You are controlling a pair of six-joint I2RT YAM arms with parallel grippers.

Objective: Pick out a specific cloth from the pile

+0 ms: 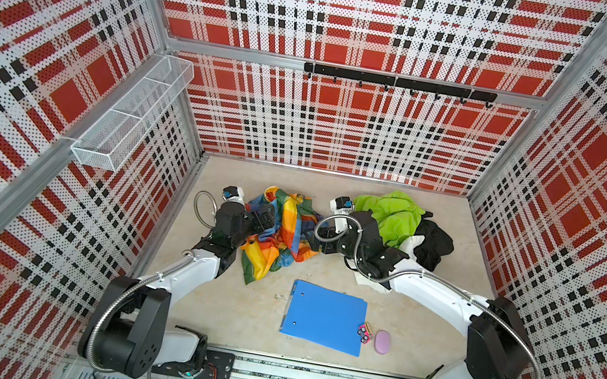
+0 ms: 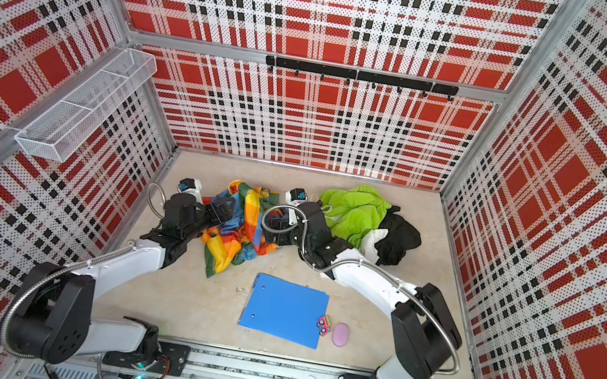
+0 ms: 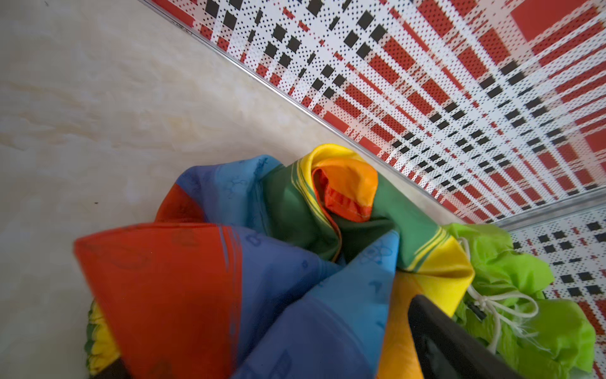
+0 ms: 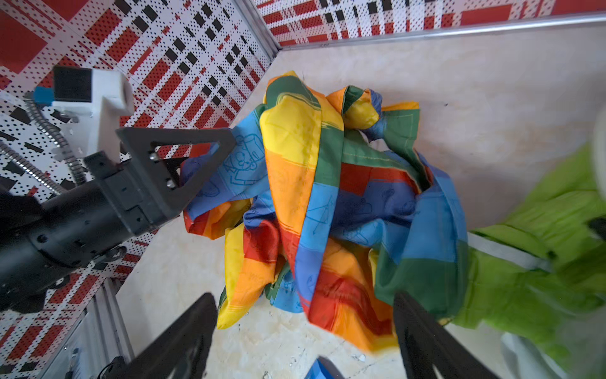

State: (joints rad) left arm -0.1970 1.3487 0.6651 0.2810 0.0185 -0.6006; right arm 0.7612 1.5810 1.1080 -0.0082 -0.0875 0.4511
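Observation:
The cloth (image 1: pixel 281 233) (image 2: pixel 244 226), in orange, yellow, blue, green and red blocks, lies crumpled on the table, just left of the pile and touching its lime green edge. The pile (image 1: pixel 394 215) (image 2: pixel 356 212) holds a lime green drawstring garment (image 3: pixel 524 295) (image 4: pixel 541 262), a white one and a black one. My left gripper (image 1: pixel 265 215) (image 2: pixel 225 206) stands open at the cloth's left side, folds of the cloth (image 3: pixel 295 262) bulging between its fingers (image 3: pixel 442 344). My right gripper (image 4: pixel 305 302) (image 1: pixel 316 237) stands open at the cloth's right side, a loose edge of the cloth (image 4: pixel 328 213) hanging between its jaws, ungripped.
A blue folder (image 1: pixel 325 317) (image 2: pixel 285 309) lies on the table (image 1: pixel 229 312) in front of the cloth, with a small pink toy car (image 1: pixel 365 333) and a purple oval object (image 1: pixel 382 341) at its right edge. A wire mesh basket (image 1: pixel 129 113) hangs on the left wall, a black hook rail (image 1: pixel 396 82) on the back wall.

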